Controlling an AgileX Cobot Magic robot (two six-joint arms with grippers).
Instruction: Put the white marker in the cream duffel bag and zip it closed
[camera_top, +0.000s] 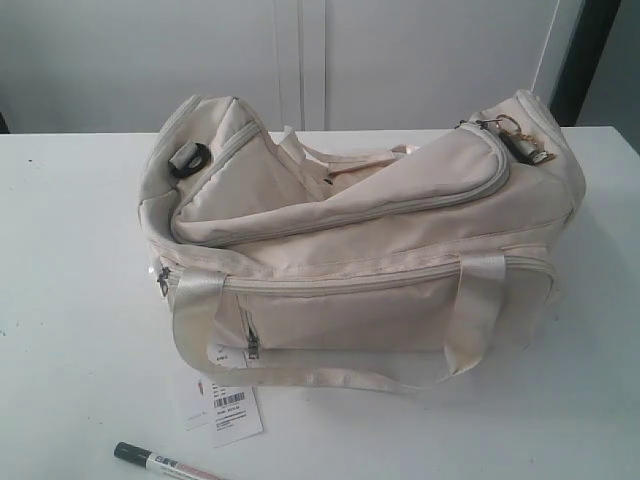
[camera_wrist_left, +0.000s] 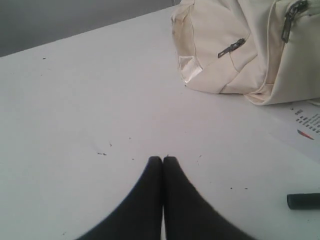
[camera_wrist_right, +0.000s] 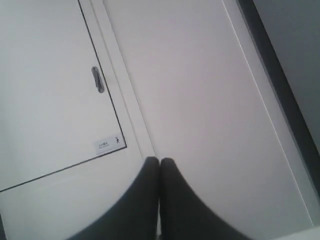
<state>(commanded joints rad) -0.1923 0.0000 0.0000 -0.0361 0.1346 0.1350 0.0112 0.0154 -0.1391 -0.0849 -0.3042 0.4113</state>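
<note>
White marker (camera_top: 165, 464) at table (camera_top: 60, 350) edge, cream duffel bag (camera_top: 350, 250) perhaps unzipped; left gripper (camera_wrist_left: 163, 159), right gripper (camera_wrist_right: 159, 160) pressed together

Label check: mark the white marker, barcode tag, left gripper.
white marker (camera_top: 170, 465), exterior view, barrel beside cap
barcode tag (camera_top: 235, 412), exterior view, printed face
left gripper (camera_wrist_left: 163, 160), left wrist view, between shut fingertips

Exterior, left wrist both see bag (camera_top: 350, 270)
</note>
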